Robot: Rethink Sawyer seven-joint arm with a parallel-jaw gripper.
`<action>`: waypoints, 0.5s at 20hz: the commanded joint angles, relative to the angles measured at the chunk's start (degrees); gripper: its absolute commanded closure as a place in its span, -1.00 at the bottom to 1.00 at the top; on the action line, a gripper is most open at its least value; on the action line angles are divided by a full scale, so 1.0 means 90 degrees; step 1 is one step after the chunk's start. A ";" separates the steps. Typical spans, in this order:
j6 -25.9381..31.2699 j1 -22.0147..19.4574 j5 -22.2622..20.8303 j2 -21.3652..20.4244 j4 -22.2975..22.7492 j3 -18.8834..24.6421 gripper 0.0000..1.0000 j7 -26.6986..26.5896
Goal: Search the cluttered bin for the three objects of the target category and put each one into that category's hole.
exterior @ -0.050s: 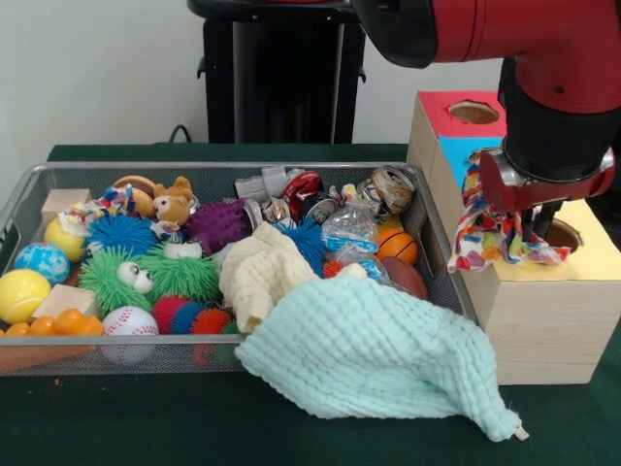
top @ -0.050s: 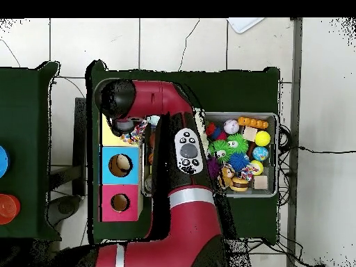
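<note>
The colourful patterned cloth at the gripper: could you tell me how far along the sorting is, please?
In hand: the gripper holds the colourful patterned cloth over the wooden box's yellow section hole. Left: the mint green towel and cream knitted cloth remain at the wire bin.

- The wall [exterior @ -0.050s: 97,68] behind the table is plain and pale, almost white.
- The table [exterior @ -0.050s: 146,427] has a dark green cloth on top.
- The floor [top @ -0.050s: 208,45] is made of big pale tiles with thin dark lines between them.
- A second dark green table [top @ -0.050s: 21,139] stands off to one side.
- A thin black cable [top @ -0.050s: 323,149] lies across the floor tiles.
</note>
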 commanded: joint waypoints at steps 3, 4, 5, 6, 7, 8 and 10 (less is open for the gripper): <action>-0.0918 0.0115 0.0323 0.1176 -0.0048 0.0003 1.00 0.1894; -0.0972 0.0174 0.0384 0.1169 -0.0030 -0.0024 1.00 0.2000; -0.0961 0.0249 0.0419 0.1226 -0.0112 -0.0085 1.00 0.2106; -0.0954 0.0314 0.0431 0.1265 -0.0165 -0.0144 1.00 0.2198; -0.0895 0.0385 0.0416 0.1366 -0.0295 -0.0230 1.00 0.2265; -0.0915 0.0446 0.0399 0.1442 -0.0350 -0.0316 1.00 0.2320; -0.0873 0.0560 0.0303 0.1634 -0.0519 -0.0516 1.00 0.2358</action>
